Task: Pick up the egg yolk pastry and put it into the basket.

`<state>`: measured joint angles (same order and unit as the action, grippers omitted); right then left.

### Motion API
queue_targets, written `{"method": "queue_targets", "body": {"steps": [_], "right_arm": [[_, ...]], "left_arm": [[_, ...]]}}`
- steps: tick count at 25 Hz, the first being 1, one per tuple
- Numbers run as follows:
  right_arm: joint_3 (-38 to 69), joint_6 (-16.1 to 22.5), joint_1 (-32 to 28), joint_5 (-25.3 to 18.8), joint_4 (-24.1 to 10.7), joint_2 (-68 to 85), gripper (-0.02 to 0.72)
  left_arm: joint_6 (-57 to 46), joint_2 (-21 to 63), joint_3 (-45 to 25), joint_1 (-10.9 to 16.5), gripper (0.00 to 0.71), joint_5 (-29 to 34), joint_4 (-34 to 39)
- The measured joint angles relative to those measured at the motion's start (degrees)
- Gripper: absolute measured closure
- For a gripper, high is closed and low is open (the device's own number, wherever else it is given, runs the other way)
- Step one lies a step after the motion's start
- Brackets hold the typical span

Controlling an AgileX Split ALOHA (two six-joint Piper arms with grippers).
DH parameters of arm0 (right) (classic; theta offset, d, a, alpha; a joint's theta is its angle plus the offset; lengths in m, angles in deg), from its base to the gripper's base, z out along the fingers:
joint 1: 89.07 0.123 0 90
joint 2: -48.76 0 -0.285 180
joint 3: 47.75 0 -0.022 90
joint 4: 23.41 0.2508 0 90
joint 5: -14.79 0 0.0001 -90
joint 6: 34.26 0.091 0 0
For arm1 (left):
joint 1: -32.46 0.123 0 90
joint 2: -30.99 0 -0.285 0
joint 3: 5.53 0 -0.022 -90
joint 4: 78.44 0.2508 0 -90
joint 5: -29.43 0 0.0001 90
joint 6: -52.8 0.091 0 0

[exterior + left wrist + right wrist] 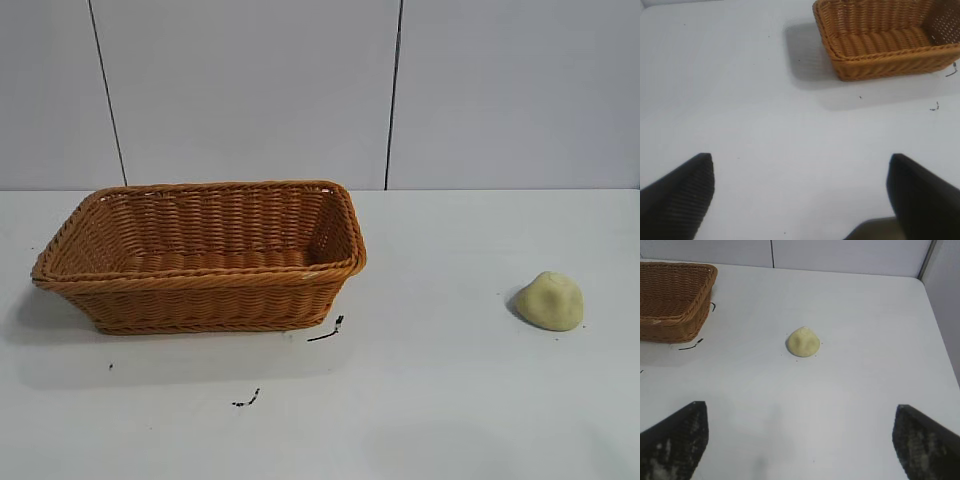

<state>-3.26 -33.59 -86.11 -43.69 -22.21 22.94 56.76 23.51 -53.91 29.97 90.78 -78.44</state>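
egg yolk pastry (pixel 550 300): well right of basket (pixel 200 275), on table | right gripper (pixel 800 440): spread, empty, pastry straight ahead, nearer arm | left gripper (pixel 800 195): spread, beside basket

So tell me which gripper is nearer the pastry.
Right. The right gripper is open with the pastry straight ahead of it; the left gripper, also open, sees only the basket.

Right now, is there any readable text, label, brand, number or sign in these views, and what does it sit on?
None: no text can be read in any view.
The basket carries no label or tag.
The egg yolk pastry is plain and unmarked.
The small black marks on the table near the basket are irregular scribbles, not letters or numbers.
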Motion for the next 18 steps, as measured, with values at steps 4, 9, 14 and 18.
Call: {"method": "queue_targets", "body": {"steps": [4,9,14,18], "right_arm": [[-5.2,0.1,0.0,1.4,0.0,-13.1,0.010],[-12.6,0.2,0.0,3.6,0.0,-31.2,0.010],[-21.7,0.2,0.0,4.5,0.0,-49.3,0.010],[-29.8,0.2,0.0,4.6,0.0,-61.7,0.010]], "left_arm": [[0.0,0.0,0.0,0.0,0.014,0.0,0.0],[0.0,0.0,0.0,0.0,0.014,0.0,0.0],[0.0,0.0,0.0,0.0,0.014,0.0,0.0],[0.0,0.0,0.0,0.0,0.014,0.0,0.0]]}}
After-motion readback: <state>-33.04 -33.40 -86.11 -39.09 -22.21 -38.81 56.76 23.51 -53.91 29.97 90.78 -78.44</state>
